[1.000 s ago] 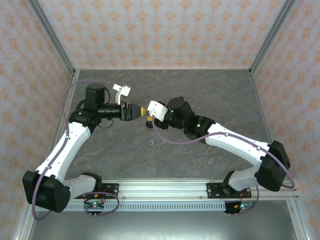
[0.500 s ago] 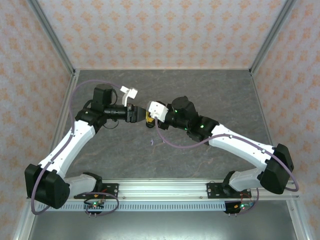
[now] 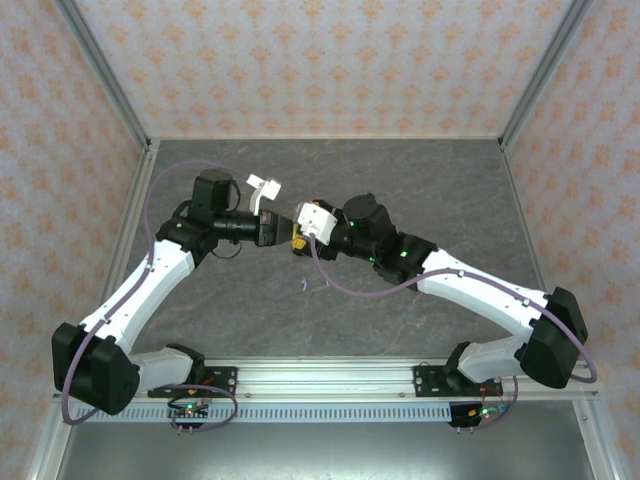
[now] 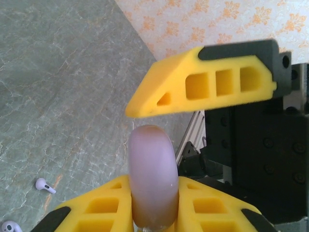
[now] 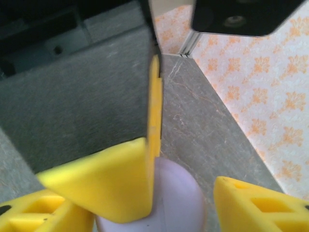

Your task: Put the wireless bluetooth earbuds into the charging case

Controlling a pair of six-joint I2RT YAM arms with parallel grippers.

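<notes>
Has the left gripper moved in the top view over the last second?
Yes. Against the table back edge, the left gripper shifted right, toward the right gripper.

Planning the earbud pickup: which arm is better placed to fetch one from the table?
Right, probably. The left pincer is clamped on the lavender case, while the right pincer stands open with a gap to it, so it looks free to reach the earbuds on the table.

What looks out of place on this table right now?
A pale earbud and a second earbud lie loose on the table, outside any case. The lavender charging case is off the table, clamped edge-on in the left gripper.
</notes>
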